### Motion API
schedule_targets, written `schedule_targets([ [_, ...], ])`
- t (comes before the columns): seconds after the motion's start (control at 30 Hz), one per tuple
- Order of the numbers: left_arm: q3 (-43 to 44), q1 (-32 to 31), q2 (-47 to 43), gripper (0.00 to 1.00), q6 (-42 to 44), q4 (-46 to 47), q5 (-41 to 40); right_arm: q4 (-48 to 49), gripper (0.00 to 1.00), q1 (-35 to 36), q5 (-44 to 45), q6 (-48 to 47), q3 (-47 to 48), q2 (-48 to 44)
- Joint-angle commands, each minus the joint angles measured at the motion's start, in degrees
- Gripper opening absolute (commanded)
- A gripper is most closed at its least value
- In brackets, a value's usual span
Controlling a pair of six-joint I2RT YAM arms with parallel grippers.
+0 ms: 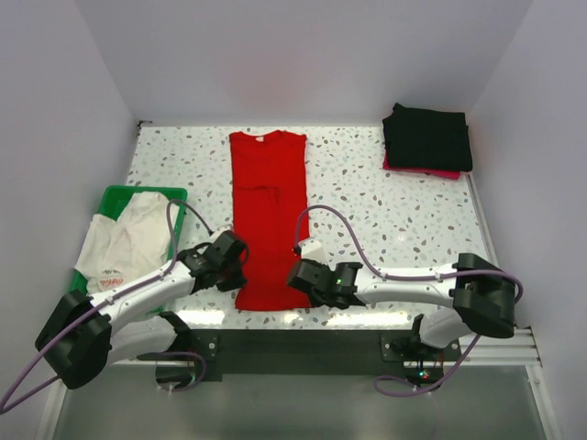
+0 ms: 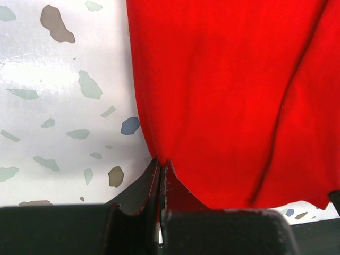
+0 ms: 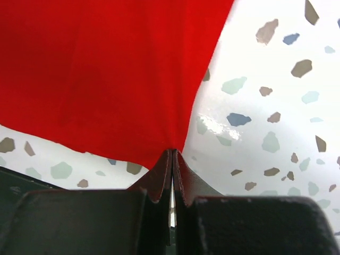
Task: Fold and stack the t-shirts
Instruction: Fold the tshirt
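Observation:
A plain red t-shirt (image 1: 267, 211) lies in a long narrow strip down the middle of the table, sleeves folded in. My left gripper (image 1: 237, 266) is shut on its near left edge (image 2: 159, 159). My right gripper (image 1: 301, 273) is shut on its near right edge (image 3: 172, 150). A white t-shirt with small red print (image 1: 124, 240) lies crumpled in the green basket (image 1: 115, 196) at the left. Folded black t-shirts (image 1: 427, 136) sit stacked at the far right, with a pink edge under them.
The table's near edge runs just behind both grippers. White walls close in the back and both sides. Speckled tabletop (image 1: 385, 211) lies between the red shirt and the black stack.

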Motion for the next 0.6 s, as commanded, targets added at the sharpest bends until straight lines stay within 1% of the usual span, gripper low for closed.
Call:
schedule_targets([
  [0.0, -0.4, -0.4, -2.0, 0.0, -1.9, -1.6, 0.8, -2.3, 0.0, 0.3, 3.0, 1.8, -1.4, -2.7],
  [0.4, -2.6, -0.2, -5.9, 0.0, -7.5, -4.6, 1.9, -1.4, 0.0, 0.3, 2.6, 3.1, -4.5, -4.0],
  [0.5, -3.5, -0.3, -6.7, 0.0, -8.2, -4.9, 2.0, 0.1, 0.0, 0.3, 1.0, 3.0, -5.2, -4.4],
  [0.53, -3.6, -0.2, -6.9, 0.0, -8.3, -4.9, 2.3, 1.6, 0.01, 0.3, 0.2, 2.4, -5.6, -4.6],
  [0.57, -3.7, -0.3, -6.7, 0.0, -8.0, -4.8, 2.5, 2.8, 0.04, 0.3, -0.7, 1.9, -5.8, -5.0],
])
